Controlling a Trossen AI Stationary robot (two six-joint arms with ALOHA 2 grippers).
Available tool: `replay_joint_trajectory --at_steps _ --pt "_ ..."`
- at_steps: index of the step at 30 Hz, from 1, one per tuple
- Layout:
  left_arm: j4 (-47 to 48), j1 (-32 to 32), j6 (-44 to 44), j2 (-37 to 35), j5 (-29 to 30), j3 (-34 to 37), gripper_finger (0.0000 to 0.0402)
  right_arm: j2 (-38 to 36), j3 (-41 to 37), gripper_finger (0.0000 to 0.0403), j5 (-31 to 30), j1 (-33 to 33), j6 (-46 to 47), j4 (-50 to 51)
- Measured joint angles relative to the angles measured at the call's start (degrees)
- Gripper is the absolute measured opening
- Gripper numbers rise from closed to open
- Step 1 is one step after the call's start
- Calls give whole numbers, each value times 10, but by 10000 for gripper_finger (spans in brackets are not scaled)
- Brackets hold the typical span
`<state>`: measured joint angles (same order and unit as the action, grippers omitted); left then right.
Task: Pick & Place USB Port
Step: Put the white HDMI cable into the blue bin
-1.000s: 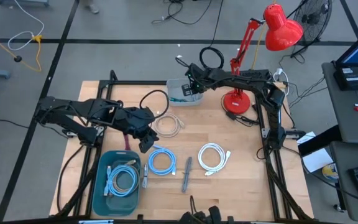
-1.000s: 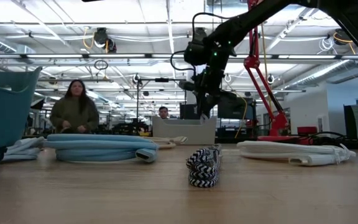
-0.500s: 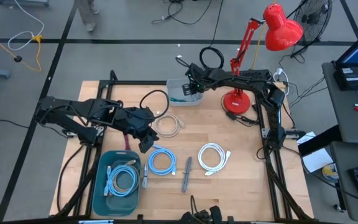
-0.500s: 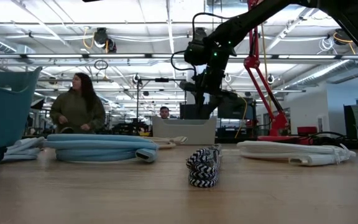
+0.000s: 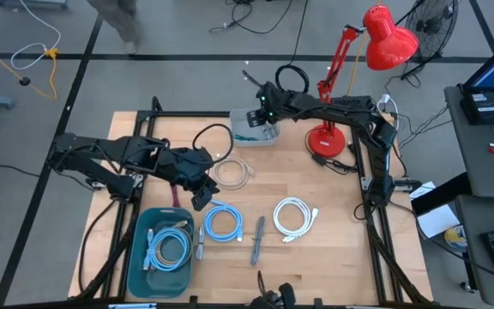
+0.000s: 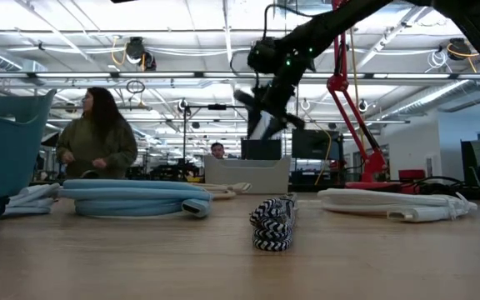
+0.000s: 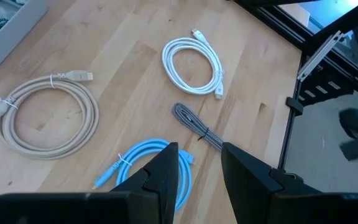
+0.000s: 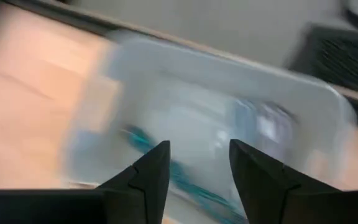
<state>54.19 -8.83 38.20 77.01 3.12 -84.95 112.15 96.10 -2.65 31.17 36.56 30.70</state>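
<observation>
Your right gripper, fingers parted and empty, hangs over the grey bin at upper centre beside the red lamp, while the left gripper, parted and empty, sits above the blue cable.

Open lab hall: exposed ceiling ducts, workbenches, person behind table.

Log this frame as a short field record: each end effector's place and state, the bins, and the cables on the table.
right end effector: open, empty, above the grey bin
left end effector: open, empty, over the table near the blue cable
grey bin: far edge, cable inside
teal bin: near left corner, light blue cable inside
loose cables: beige cable, blue cable, white cable, striped cable
</observation>
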Motion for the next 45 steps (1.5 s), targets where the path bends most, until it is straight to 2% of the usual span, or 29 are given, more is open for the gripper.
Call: replay_joint_trajectory --at_steps 10,23,29,33,39,45 --pt "-7 6 -4 0 0 0 124 -78 1 155 116 -12 42 -167" --pt "-7 6 -12 0 -1 0 124 -144 0 155 146 -77 26 -243" --pt "-7 6 -21 0 -1 0 124 -154 0 155 349 -111 -72 -284" --pt "-7 6 -25 0 -1 0 124 -159 -1 155 454 -141 -95 -278" --pt "-7 6 -25 0 -6 0 124 -170 0 155 519 -184 -101 -279" --pt "-7 5 -25 0 -13 0 124 -199 0 155 522 -216 -127 -239"
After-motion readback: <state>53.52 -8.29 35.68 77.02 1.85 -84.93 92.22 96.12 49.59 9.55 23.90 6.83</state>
